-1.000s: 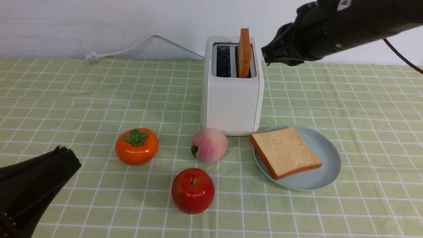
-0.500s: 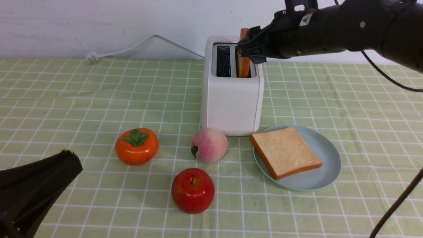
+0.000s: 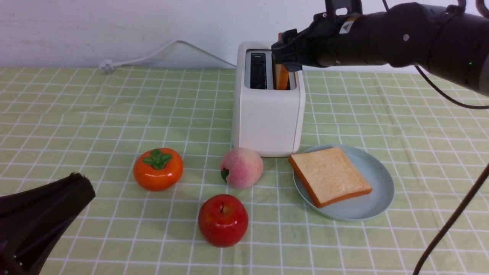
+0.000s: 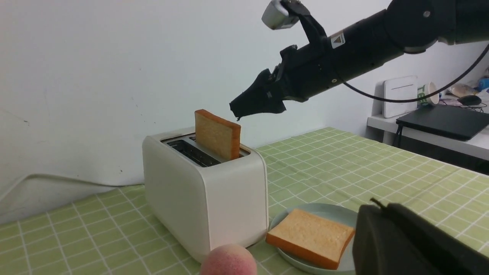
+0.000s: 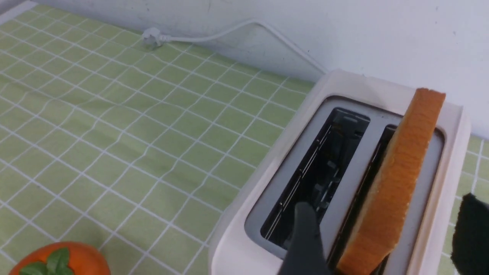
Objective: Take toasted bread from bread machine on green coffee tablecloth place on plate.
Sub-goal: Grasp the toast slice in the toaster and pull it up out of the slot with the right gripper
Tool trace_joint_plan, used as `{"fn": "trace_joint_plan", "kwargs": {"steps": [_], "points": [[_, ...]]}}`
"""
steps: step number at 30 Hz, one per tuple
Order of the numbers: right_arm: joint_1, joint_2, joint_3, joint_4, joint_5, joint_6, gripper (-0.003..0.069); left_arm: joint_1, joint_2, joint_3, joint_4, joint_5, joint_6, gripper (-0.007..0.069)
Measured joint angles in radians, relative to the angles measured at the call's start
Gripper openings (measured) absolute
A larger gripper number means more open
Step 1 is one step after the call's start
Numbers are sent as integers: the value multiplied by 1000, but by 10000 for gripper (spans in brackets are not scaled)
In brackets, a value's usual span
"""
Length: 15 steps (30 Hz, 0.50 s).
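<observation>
The white bread machine (image 3: 267,118) stands at the back of the green coffee tablecloth (image 3: 76,107). One slice of toasted bread (image 3: 282,78) stands upright in its right slot. My right gripper (image 3: 284,57) hovers at the top of that slice, open. In the right wrist view its fingers (image 5: 301,233) stand on either side of the slice (image 5: 401,164), apart from it. A second slice (image 3: 330,175) lies flat on the pale blue-green plate (image 3: 382,191), in front of the toaster to the right. My left gripper (image 3: 76,187) is held above the table at the front left, shut and holding nothing.
An orange persimmon (image 3: 157,169), a pink peach (image 3: 242,167) and a red apple (image 3: 223,219) sit in front of the toaster. The peach almost touches the toaster's base. The white cord (image 3: 153,55) runs along the wall behind. The toaster's left slot (image 3: 258,70) holds nothing.
My right arm swung left from beside the toaster to over the upright slice, and its jaws opened wide. The left arm has barely moved.
</observation>
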Motion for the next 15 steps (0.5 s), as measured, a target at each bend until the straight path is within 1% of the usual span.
{"fn": "trace_joint_plan", "kwargs": {"steps": [9, 15], "points": [[-1, 93, 0, 11, -152, 0, 491, 0, 0, 0, -4, 0, 0, -13], [-6, 141, -6, 18, -189, 0, 485, 0, 0, 1, -4, 0, 0, -13]]}}
